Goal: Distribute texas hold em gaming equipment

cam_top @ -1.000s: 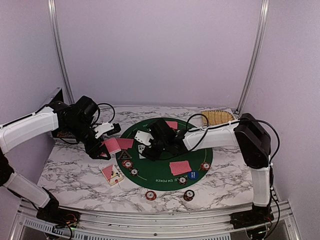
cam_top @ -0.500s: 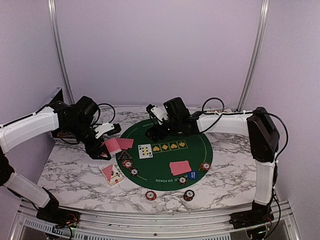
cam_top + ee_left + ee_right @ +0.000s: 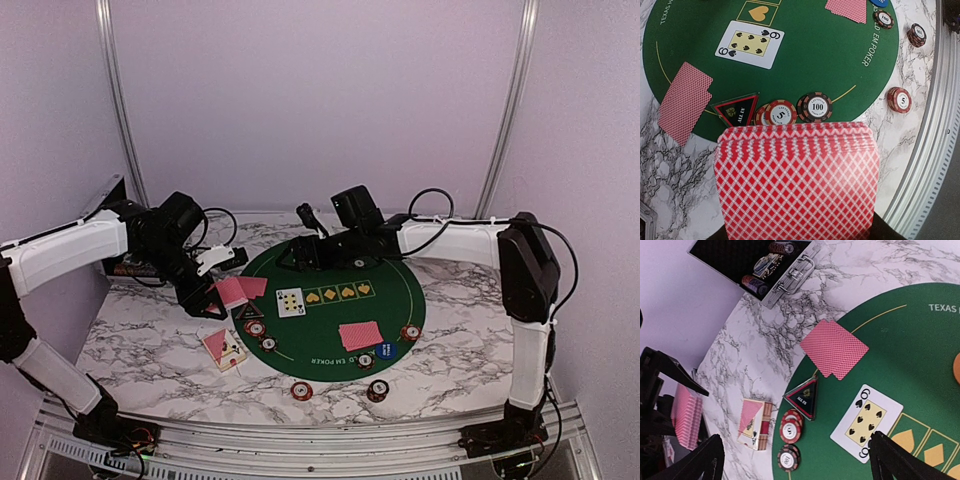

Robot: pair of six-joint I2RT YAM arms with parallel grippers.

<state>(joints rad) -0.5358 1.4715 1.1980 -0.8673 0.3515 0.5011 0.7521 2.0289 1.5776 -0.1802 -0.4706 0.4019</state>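
My left gripper (image 3: 213, 292) is shut on a deck of red-backed cards (image 3: 229, 291) (image 3: 797, 180), held above the mat's left edge. My right gripper (image 3: 301, 240) (image 3: 796, 464) is open and empty above the far left of the mat. A six of spades (image 3: 290, 301) (image 3: 867, 422) (image 3: 750, 44) lies face up on the mat. Face-down cards (image 3: 251, 287) (image 3: 835, 349) lie at the mat's left edge, more (image 3: 360, 335) at the near right. A dark triangular button (image 3: 243, 311) (image 3: 804, 397) sits beside two chip stacks (image 3: 255, 328) (image 3: 790, 427). A blue button (image 3: 386, 350) lies near right.
The round green mat (image 3: 395, 285) covers the table's middle. A card box (image 3: 224, 347) (image 3: 755, 422) lies left of it. Chip stacks sit on the mat (image 3: 411, 332) and on the marble in front (image 3: 302, 390) (image 3: 377, 390). An open chip case (image 3: 760, 265) stands at the far left.
My right arm has pulled back from the mat's middle to its far side, leaving the six of spades face up. The left arm has barely moved.
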